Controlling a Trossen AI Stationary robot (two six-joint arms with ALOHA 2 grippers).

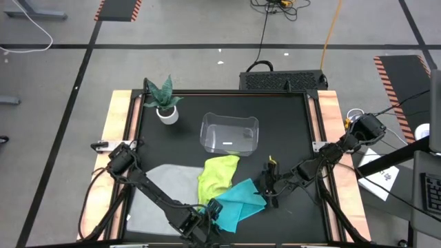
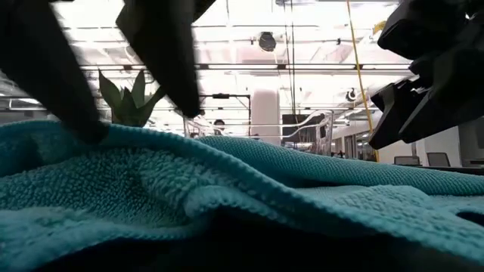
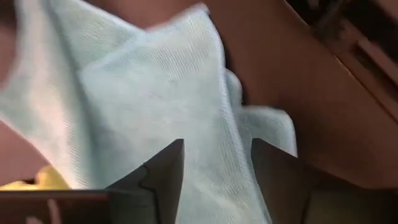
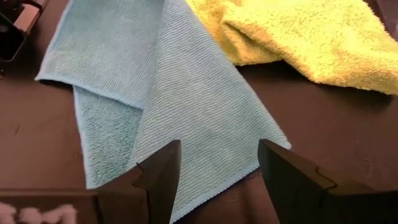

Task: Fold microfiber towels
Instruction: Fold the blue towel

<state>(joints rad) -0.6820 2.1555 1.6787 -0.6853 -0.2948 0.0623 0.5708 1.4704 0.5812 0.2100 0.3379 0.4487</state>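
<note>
Ceiling lights (image 2: 249,15) glared white across the low view's top, the teal towel (image 2: 189,196) lay blurred up close, and the left wrist view was soft throughout.

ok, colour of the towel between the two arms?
Teal blue towel, seen best in the right wrist view; it lies beside the yellow-green towel.

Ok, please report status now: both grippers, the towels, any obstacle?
Left gripper at teal towel's near edge, fingers apart. Right gripper open beside it, empty. Teal towel overlaps the yellow-green one.
</note>
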